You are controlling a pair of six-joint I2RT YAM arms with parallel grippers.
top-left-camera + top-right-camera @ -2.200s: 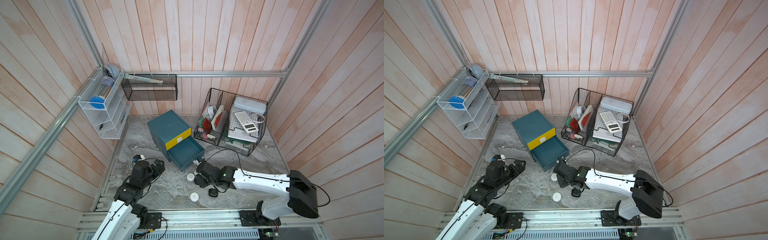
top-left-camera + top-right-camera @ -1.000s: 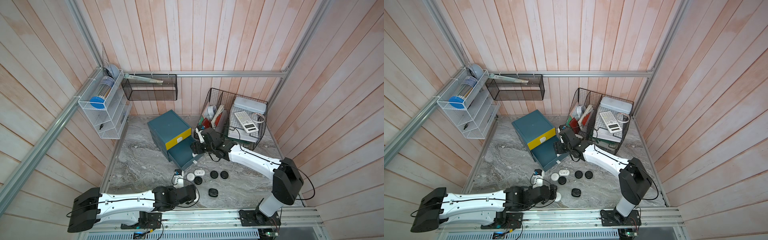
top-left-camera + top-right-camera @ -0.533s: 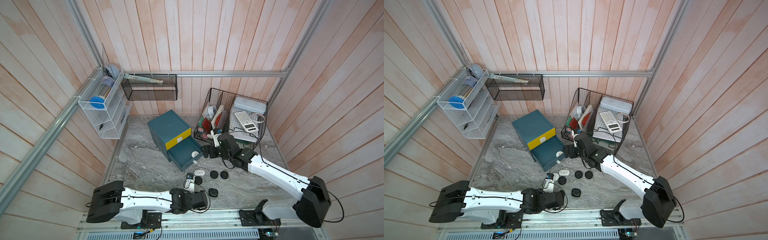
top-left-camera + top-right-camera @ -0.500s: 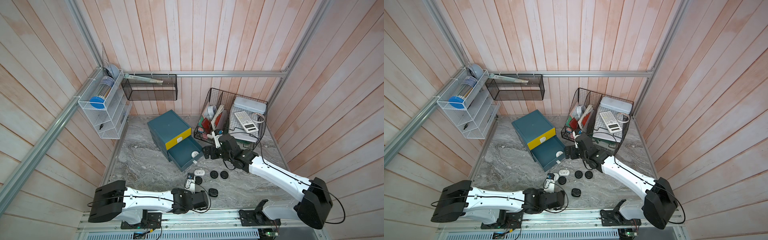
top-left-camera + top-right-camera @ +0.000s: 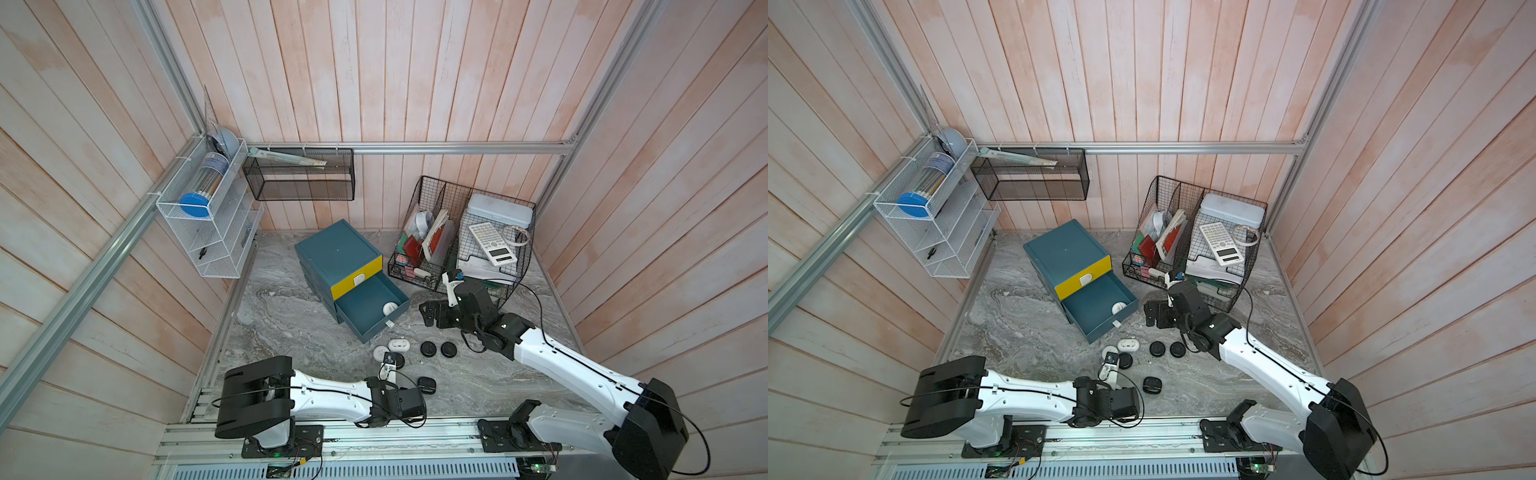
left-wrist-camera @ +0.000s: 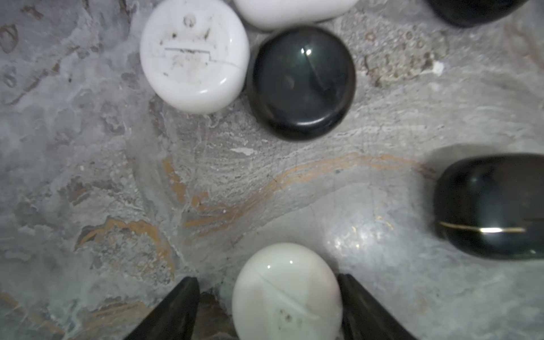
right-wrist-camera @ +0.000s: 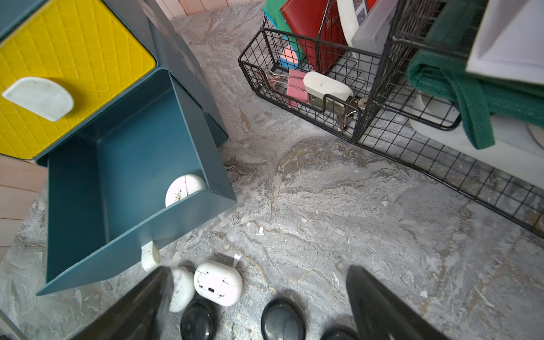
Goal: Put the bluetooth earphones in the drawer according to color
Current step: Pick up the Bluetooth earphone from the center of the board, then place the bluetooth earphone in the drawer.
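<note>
Earphone case [image 6: 287, 294], white, cut off, seemingly unclamped | left gripper [image 6: 266, 278] apart | right gripper [image 7: 259, 268] apart

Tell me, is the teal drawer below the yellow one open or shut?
Open. The teal drawer is pulled out from under the yellow drawer, and one white earphone case lies inside it.

White-shelled left arm [image 5: 332, 395] and right arm [image 5: 582, 370], black joints, thin black cables, dark tapered claw fingers [image 7: 379, 306].
</note>
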